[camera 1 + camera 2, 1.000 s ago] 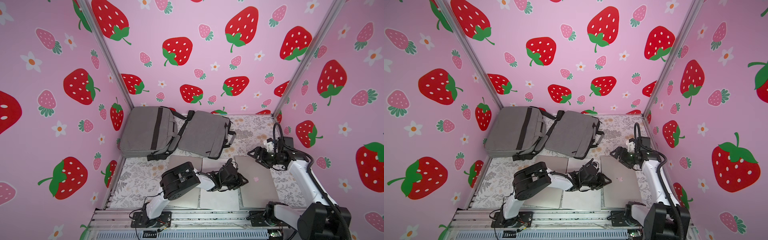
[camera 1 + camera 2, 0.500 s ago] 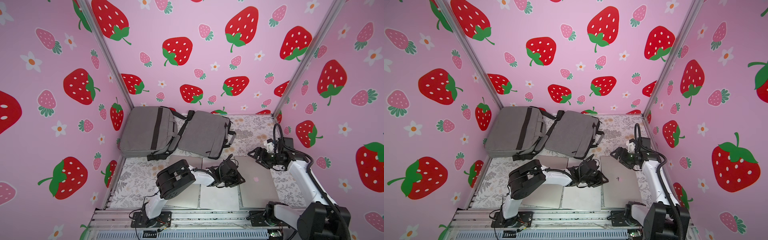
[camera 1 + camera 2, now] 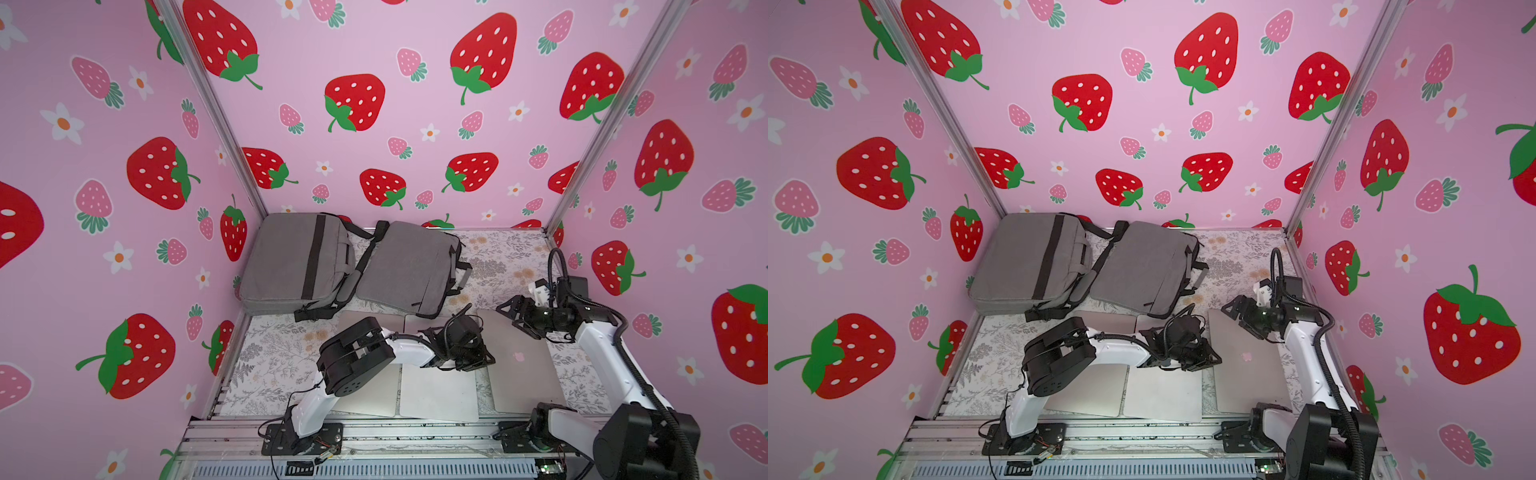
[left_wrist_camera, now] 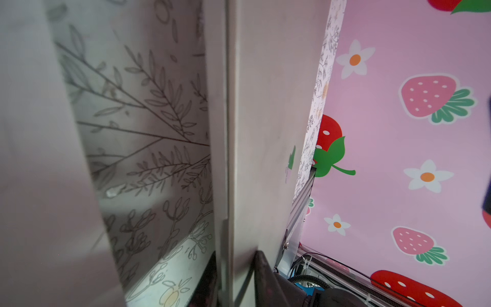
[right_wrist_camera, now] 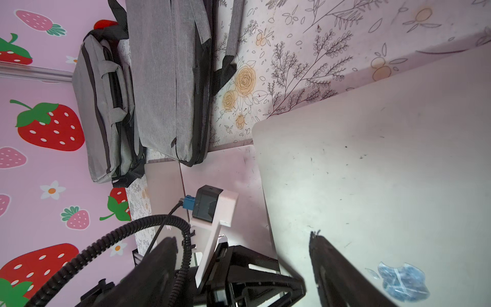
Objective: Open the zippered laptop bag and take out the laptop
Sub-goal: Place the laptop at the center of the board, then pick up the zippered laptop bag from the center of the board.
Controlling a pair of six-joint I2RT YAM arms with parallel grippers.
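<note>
Laptop [image 3: 524, 376] edge now inside narrowed left pincer [image 3: 485, 362], grip unclear; right pincer [image 3: 510, 319] wide, empty.

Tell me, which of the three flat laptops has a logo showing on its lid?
The rightmost laptop, on the robot's right side: a logo marks its lid. The middle laptop and leftmost laptop are partly hidden by the left arm.

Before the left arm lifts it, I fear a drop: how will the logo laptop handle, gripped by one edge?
Probably stiff: the logo laptop is a thin slab with straight edges. Likely slippery, given its smooth, metal-looking surface. The left gripper straddles only one edge, so it may pivot downward.
</note>
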